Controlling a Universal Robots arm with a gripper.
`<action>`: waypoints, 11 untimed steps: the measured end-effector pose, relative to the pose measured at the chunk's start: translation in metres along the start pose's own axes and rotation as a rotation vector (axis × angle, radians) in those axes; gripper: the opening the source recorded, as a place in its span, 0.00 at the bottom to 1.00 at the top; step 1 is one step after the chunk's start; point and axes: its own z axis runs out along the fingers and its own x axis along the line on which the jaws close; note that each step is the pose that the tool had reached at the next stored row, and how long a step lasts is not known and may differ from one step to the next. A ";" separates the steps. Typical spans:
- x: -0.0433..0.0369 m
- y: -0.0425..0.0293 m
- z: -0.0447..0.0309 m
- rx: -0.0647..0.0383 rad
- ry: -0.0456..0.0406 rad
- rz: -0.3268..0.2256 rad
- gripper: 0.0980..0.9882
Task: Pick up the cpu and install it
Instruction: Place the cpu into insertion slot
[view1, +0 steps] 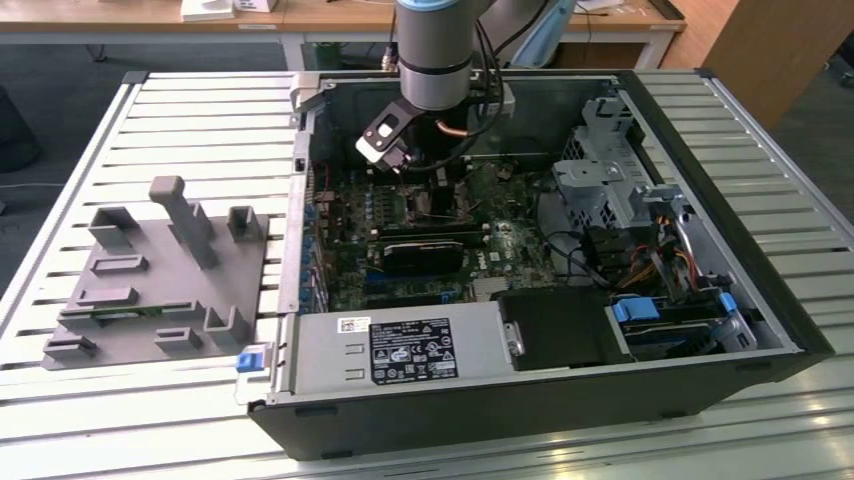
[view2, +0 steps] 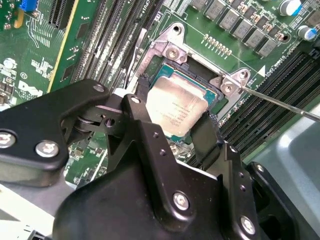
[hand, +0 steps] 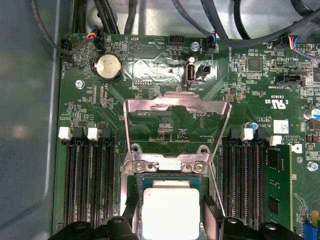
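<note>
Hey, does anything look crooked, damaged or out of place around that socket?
Nothing stands out. The cpu sits square to the socket frame, not skewed. The metal retention plate stands flipped open, which suits an install. I can't tell if the chip is fully seated.

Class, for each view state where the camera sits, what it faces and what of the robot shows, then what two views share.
Exterior view: off the arm, high, looking down into the open case; the arm shows.
Second wrist view: on the arm, looking past the gripper at the cpu; the gripper shows.
First wrist view: on the arm, facing the motherboard and raised socket lid; the gripper shows.
Both wrist views share the cpu and gripper.
</note>
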 end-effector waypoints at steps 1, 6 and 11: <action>0.0000 0.0000 -0.0001 0.000 -0.0002 0.000 0.58; 0.0015 0.0000 -0.0001 0.000 -0.0003 0.000 0.58; 0.0025 0.0000 0.0001 0.000 0.0018 0.000 0.58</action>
